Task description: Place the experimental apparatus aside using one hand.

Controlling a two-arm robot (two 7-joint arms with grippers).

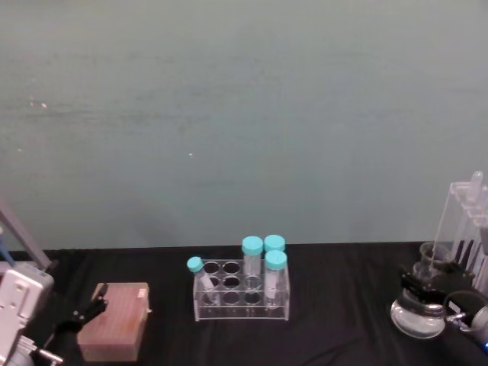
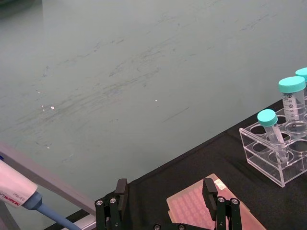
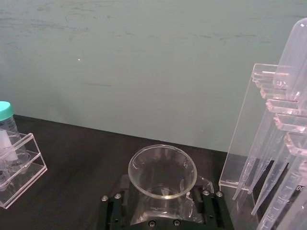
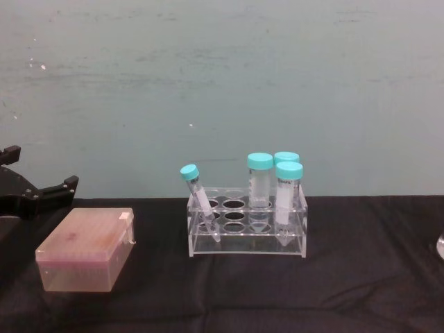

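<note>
At the far right of the black surface [image 1: 335, 305], the right pincer [image 3: 160, 211] is closed around the neck of the large clear round glass flask [image 1: 418, 309], just beside the tall clear acrylic rack [image 3: 249, 143]. Judged step: flask grasped; next, lift and carry it aside. The left pincer [image 2: 165, 196] hangs open over a pink box [image 1: 114, 320].

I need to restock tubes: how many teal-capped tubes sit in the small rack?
4. One small tube leans at the rack's front left; three larger ones stand at its right end: back middle, back right, front right.

Lab bench, capped tubes in clear rack [image 1: 242, 296], pipette tip box [image 1: 114, 320], black cloth [image 4: 347, 277]
</note>
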